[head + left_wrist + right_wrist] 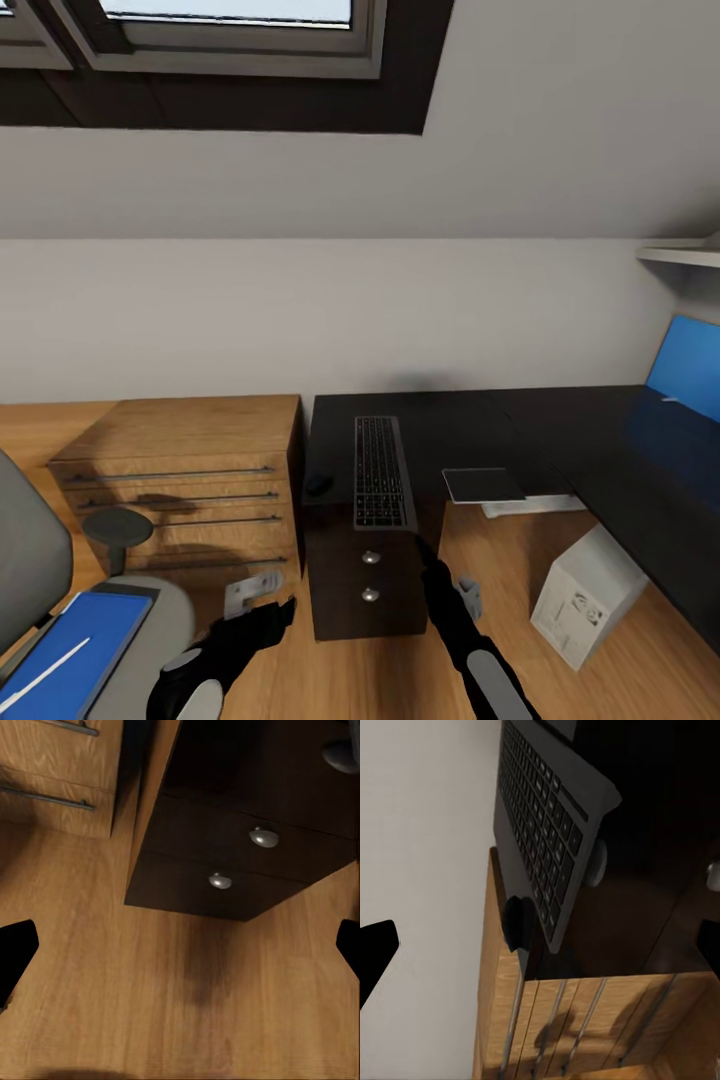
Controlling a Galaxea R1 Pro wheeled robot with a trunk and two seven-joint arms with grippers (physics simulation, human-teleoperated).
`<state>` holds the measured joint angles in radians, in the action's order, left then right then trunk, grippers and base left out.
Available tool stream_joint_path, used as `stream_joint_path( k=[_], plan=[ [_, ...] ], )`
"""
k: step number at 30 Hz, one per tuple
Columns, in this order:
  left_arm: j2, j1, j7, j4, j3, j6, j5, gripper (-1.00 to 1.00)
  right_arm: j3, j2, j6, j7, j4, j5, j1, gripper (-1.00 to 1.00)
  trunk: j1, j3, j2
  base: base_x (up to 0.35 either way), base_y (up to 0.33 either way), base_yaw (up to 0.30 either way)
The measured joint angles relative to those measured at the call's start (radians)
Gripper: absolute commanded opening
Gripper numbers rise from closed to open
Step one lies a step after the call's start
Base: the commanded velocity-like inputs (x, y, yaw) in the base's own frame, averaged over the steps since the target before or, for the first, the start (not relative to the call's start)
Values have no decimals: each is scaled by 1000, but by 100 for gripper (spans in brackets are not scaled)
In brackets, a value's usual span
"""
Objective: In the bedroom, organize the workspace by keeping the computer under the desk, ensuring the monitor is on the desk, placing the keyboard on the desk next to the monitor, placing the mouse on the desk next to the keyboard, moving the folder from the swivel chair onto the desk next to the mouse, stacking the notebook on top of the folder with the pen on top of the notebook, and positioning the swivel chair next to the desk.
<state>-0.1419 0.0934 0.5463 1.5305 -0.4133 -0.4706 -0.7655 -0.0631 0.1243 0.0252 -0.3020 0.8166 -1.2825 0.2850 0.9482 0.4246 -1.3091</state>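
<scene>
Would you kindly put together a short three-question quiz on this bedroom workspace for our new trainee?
1. True or false: the keyboard lies on the desk.
2. Where is the folder? A) on the desk B) on the swivel chair C) on the floor
3. Fill in: the mouse sits between the keyboard and the desk edge beside the wooden ____.

Key
1. True; its near end overhangs the front edge.
2. B
3. dresser
</scene>
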Motion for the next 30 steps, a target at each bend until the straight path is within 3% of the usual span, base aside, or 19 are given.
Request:
stream_joint_path(
  k=[4, 8, 13, 30],
  plan=[
    [-1, -1, 1, 2, 0, -6, -21, 100, -2, -2, 1, -13, 2, 0, 1, 100, 15, 13, -28, 0, 0, 0],
    [-12, -1, 6, 4, 1, -7, -18, 100, -14, -5, 12, -10, 14, 11, -3, 100, 23, 19, -42, 0, 0, 0],
    [-1, -1, 6, 5, 5, -7, -19, 100, -31, 2, 13, -19, 42, 39, 0, 100, 31, 25, -56, 0, 0, 0],
    [-12, -1, 7, 7, 4, -8, -29, 100, -61, 0, 8, -27, 20, 14, 3, 100, 96, 78, -175, 0, 0, 0]
  ],
)
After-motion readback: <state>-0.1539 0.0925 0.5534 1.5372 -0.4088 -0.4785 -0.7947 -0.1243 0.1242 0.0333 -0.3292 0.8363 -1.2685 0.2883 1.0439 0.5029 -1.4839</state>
